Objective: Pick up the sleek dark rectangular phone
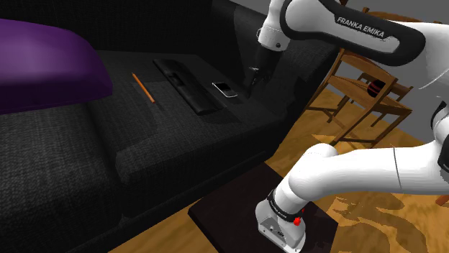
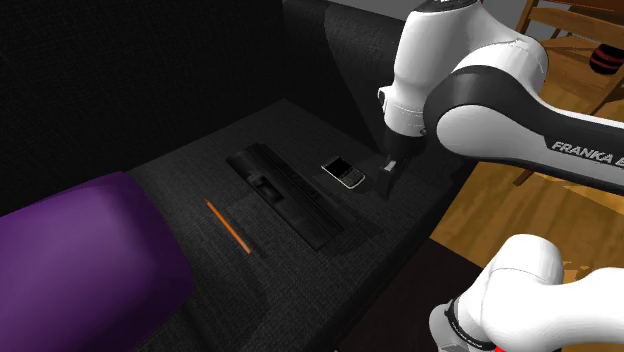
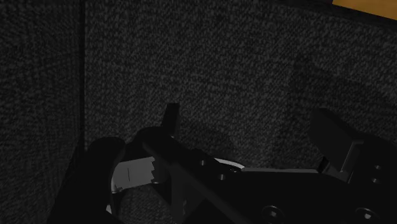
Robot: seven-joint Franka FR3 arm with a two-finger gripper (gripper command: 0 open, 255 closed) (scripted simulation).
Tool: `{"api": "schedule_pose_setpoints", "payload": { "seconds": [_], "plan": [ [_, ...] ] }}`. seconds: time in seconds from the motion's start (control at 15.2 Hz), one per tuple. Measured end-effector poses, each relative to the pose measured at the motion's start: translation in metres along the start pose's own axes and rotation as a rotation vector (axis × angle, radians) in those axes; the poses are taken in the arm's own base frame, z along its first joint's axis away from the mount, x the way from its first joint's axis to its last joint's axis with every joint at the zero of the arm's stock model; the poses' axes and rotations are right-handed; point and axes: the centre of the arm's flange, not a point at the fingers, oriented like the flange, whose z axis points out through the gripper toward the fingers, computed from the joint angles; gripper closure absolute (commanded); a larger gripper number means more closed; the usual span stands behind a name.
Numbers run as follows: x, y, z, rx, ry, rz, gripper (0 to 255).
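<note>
Dark fabric sofa [image 1: 72, 165] blurs the spread claw's [image 1: 252, 83] tips, just beside the silver-edged phone [image 1: 224, 89].

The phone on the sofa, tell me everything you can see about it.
The phone is a small dark rectangle with a pale rim and what looks like keys. It lies flat on the dark sofa seat, between a long black slab and the pincer, which hangs beside it, apart.
</note>
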Motion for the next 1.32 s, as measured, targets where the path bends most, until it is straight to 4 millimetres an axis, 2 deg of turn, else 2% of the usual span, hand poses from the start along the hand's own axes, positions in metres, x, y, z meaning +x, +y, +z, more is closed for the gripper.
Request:
{"api": "schedule_pose_setpoints", "payload": {
  "seconds": [0.13,0.26,0.79,0.99,1.32],
  "plan": [
    [0.005,0.001,-0.001,0.003,0.003,0.001,0],
    [0.025,0.006,0.003,0.015,0.011,0.004,0],
    [0.118,0.025,0.016,0.069,0.054,0.021,0],
    [0.129,0.028,0.029,0.074,0.058,0.023,0],
    [0.131,0.027,0.053,0.075,0.060,0.023,0]
  ]
}}
